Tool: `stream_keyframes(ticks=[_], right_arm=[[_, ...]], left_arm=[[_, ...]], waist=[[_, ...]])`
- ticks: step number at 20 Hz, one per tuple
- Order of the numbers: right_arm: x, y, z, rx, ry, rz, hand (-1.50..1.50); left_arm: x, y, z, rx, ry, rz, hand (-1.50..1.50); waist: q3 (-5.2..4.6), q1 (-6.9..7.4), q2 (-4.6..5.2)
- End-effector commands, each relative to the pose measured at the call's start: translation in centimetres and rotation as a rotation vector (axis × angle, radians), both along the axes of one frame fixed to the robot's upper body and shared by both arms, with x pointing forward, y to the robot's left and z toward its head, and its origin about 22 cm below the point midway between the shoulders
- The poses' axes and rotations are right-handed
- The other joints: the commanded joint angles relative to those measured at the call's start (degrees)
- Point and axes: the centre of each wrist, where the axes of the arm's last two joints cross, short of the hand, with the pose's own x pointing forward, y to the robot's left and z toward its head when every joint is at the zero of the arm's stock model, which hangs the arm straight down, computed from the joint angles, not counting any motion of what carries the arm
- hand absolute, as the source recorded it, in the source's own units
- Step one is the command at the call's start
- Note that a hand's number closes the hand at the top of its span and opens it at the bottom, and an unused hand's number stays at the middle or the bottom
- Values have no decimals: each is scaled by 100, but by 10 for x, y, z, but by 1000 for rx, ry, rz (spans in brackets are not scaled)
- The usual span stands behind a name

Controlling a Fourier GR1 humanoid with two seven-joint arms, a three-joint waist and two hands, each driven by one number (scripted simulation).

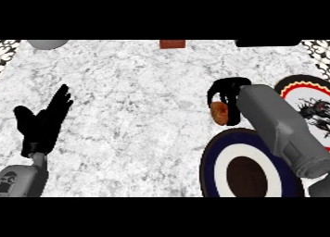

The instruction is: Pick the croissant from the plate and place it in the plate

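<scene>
Croissant [218, 114] sat curled inside the right hand [226, 92], held above the surface just past the blue-ringed plate [216, 162]; likely light, flaky and easily crushed, it was best cradled around its thick middle; the left hand [41, 122] rested open at the left.

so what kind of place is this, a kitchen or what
Probably a kitchen counter: a white marbled top carries two round plates, one with dark blue rings and one red-rimmed with a dragon design. The right hand is curled round a croissant, so food is being handled.
</scene>
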Motion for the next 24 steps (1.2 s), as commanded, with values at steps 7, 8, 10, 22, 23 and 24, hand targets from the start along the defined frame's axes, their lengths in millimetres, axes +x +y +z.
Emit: stream_keyframes(ticks=[7, 8, 10, 22, 23, 24], right_arm=[[7, 6, 16, 173, -708, -665, 150], [9, 5, 23, 170, -792, -697, 150], [13, 10, 38, 179, -977, -739, 150], [0, -41, 43, 95, -1309, -1144, 150], [-5, -51, 41, 78, -1303, -1159, 150], [-6, -50, 51, 142, -1290, -1192, 150]], left_arm=[[-1, 12, 1, 6, 9, 14, 0], [-3, 1, -4, 5, 17, 13, 0], [-4, -5, -2, -15, 15, 4, 0], [-13, 7, 5, 4, 17, 11, 0], [-17, 3, -2, 9, 12, 31, 0], [-19, 8, -16, 9, 17, 38, 0]], waist=[[1, -91, 31], [2, -110, 19], [3, -83, -18], [1, -116, 8], [0, -145, 0], [-4, -174, 11]])
